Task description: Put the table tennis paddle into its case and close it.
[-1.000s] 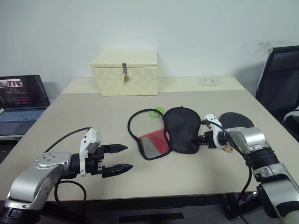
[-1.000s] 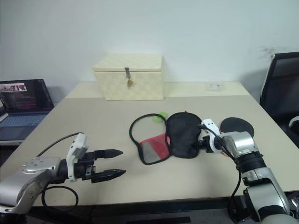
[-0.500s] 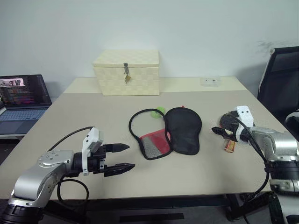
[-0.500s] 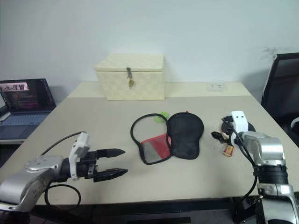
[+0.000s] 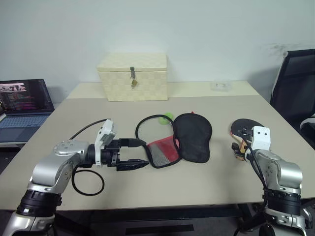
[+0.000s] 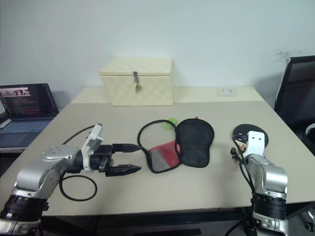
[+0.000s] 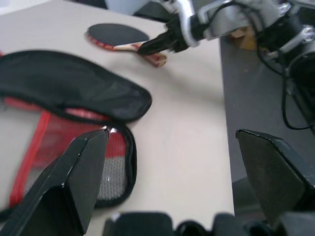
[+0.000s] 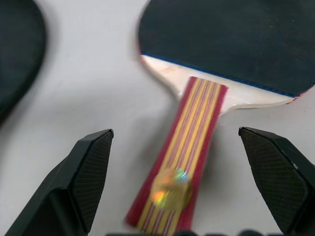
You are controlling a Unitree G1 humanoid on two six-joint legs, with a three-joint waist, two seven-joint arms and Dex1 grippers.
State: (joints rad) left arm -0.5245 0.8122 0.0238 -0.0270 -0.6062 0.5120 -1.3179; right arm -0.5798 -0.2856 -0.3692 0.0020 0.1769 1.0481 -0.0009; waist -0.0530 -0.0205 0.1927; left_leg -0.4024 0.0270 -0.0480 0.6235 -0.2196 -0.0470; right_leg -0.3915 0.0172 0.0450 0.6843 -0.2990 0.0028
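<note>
On the table's [image 5: 206, 182] right side the paddle [image 8: 231, 54] is laid flat, black face up, its striped handle pointed back toward the right gripper [image 8: 182, 187]. That gripper is seen directly behind the handle, its two black fingers [image 8: 78, 177] spread wide to either side of the handle's end, with nothing held and no contact visible. A small shiny round sticker is seen near the end of the handle.

Well apart from the paddle, toward the middle of the table, the case [image 5: 179, 140] is spread open: a black panel [image 5: 193, 135] lies on the side nearer the paddle, a red and mesh panel [image 5: 162, 151] just beside it, and a black zip edge [image 5: 142, 125] loops outward from there. A small green tag [image 5: 168, 116] is seen at the case's far edge.

Just beside the mesh panel, on the side away from the paddle, the left gripper [image 5: 135, 153] is held level and pointed at the case, its fingers parted and empty. A black cable [image 5: 87, 183] is looped on the table beneath that arm.

Farther back, a cream chequered box [image 5: 133, 76] with a latch is set near the wall. A laptop [image 5: 22, 103] is placed off the table's left edge, and a black chair [image 5: 295, 83] at its right.
</note>
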